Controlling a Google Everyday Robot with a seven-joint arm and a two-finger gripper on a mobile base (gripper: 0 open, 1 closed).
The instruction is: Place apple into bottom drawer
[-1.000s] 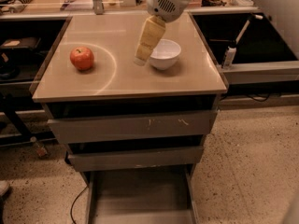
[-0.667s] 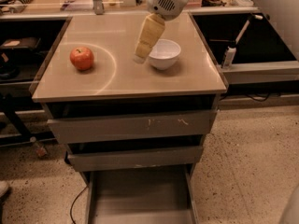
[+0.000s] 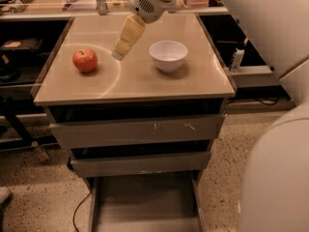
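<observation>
1. Nearest, at the bottom centre of the frame, the lowest grey metal drawer (image 3: 145,202) stands pulled out toward the lower edge. Its flat floor faces up and its thin side walls run down the frame.
2. The robot's bulky white body (image 3: 277,178) fills the lower right.
3. Above the open tray are two upper grey drawers. The lower one (image 3: 140,164) and the scuffed one (image 3: 135,132) both have their fronts slightly pulled out from the cabinet. That makes three drawers in all.
4. On the beige cabinet top (image 3: 145,83), left of centre, sits one small round red-orange apple (image 3: 85,60). It is upright with its dimple up, too round to show a long axis, and not in any drawer.
5. One white bowl (image 3: 168,55) stands right of centre, mouth up, well apart from the apple.
6. Between them, the one pale yellowish gripper (image 3: 118,53) slants down and to the left from the white wrist at the upper centre. It hangs above the top and is nearer the apple but not touching it. Whether it is clenched or released, I cannot tell.
</observation>
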